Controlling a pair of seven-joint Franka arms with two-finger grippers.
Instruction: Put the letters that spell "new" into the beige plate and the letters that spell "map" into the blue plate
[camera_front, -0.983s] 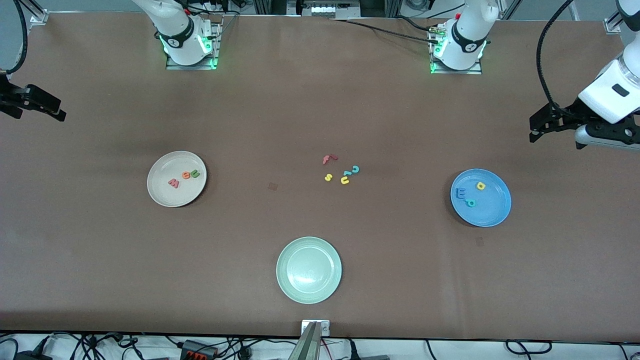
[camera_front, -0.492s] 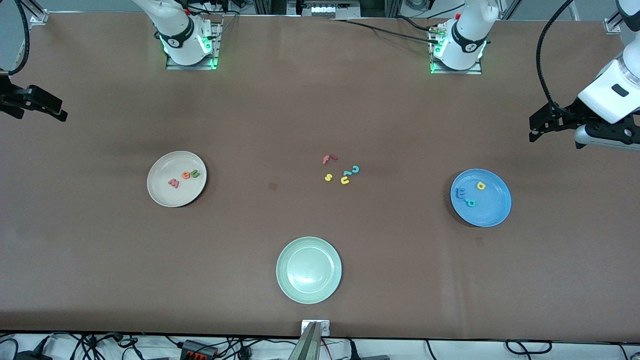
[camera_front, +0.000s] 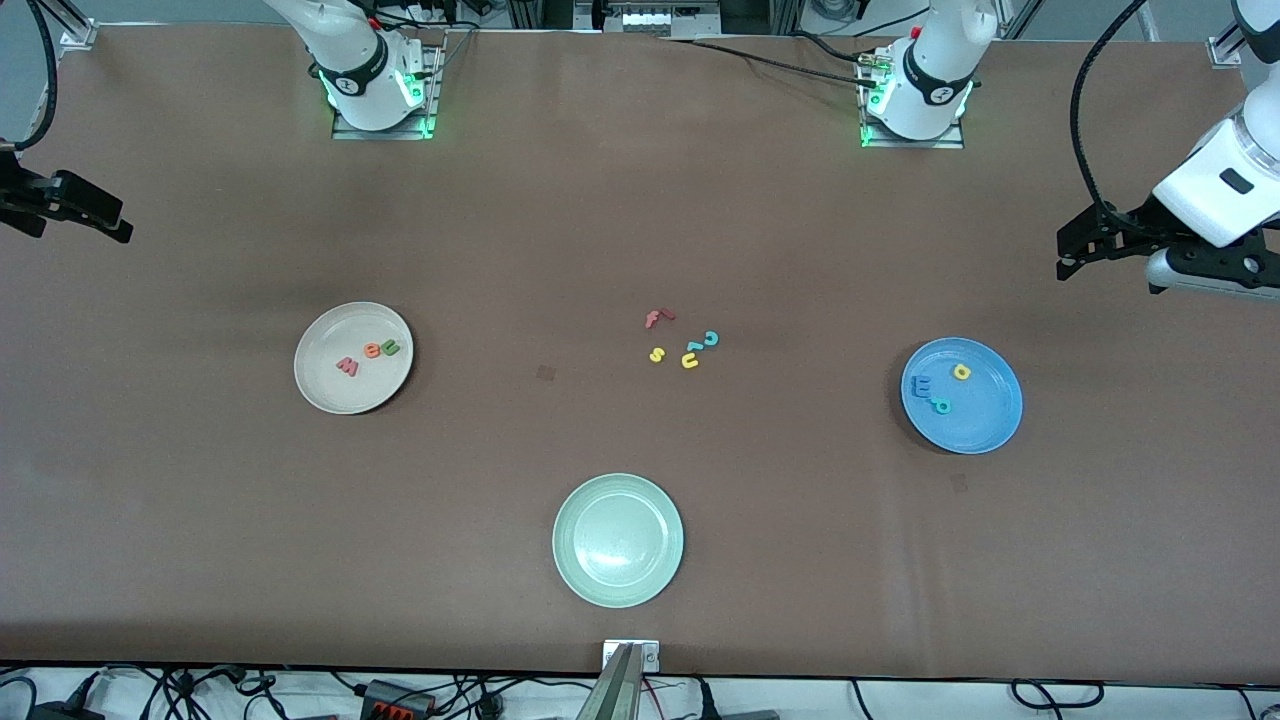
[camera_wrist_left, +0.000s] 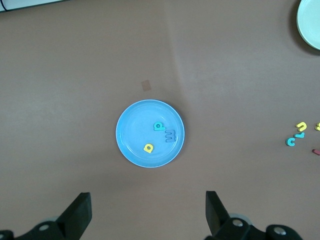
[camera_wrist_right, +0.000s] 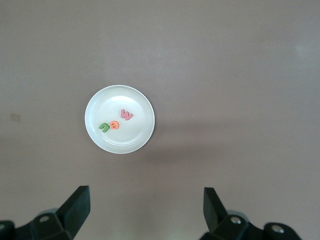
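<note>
**Both plates filled, both arms waiting wide-jawed**

The right gripper (camera_front: 118, 230) hangs empty over its end of the table, fingers spread. In the beige plate (camera_front: 325, 395) lie the pinkish-red w (camera_front: 347, 366), orange e (camera_front: 372, 350) and green n (camera_front: 391, 348). At mid-table sit stray letters (camera_front: 685, 342), with a pale green plate (camera_front: 575, 575) nearer the camera. The blue plate (camera_front: 985, 420) holds the blue m (camera_front: 921, 384), teal p (camera_front: 940, 405) and yellow a (camera_front: 961, 371). The left gripper (camera_front: 1068, 262) hangs spread and empty over the table's edge.

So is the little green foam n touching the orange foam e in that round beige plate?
Touching: the right wrist view shows the green foam n pressed against the orange foam e, with no beige plate showing between.
</note>
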